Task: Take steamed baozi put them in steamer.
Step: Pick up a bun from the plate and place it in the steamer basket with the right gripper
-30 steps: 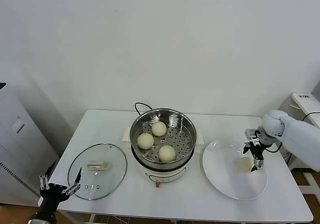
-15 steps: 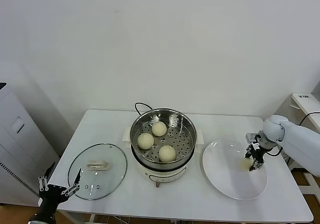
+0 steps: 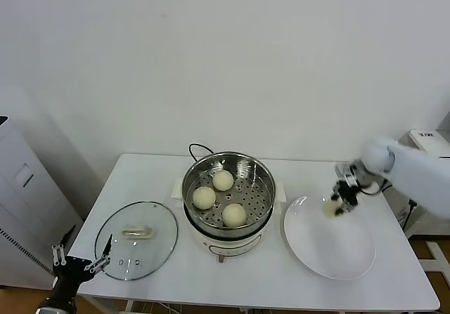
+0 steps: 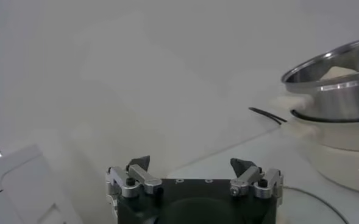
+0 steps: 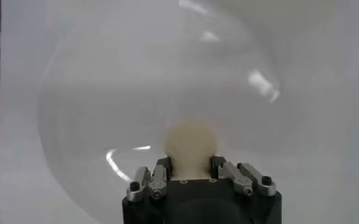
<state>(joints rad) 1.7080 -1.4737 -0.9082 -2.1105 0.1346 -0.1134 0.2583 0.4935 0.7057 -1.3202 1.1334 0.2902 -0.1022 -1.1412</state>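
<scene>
three steamed baozi (image 3: 222, 180) sit in the steamer (image 3: 261, 175).

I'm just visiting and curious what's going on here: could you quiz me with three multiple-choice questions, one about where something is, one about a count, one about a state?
1. Where is the glass lid?
A. On the steamer
B. Flat on the table, on the robot's left of the steamer
C. On the plate

2. How many baozi lie in the steamer?
A. One
B. Three
C. Five

3. What is the right claw doing?
A. Gripping a baozi above the plate
B. Hanging open and empty
C. Holding the lid

Answers:
1. B: the glass lid lies on the table beside the steamer.
2. B: three buns sit on its perforated floor.
3. A: the right claw pinches the fourth baozi over the plate.
</scene>
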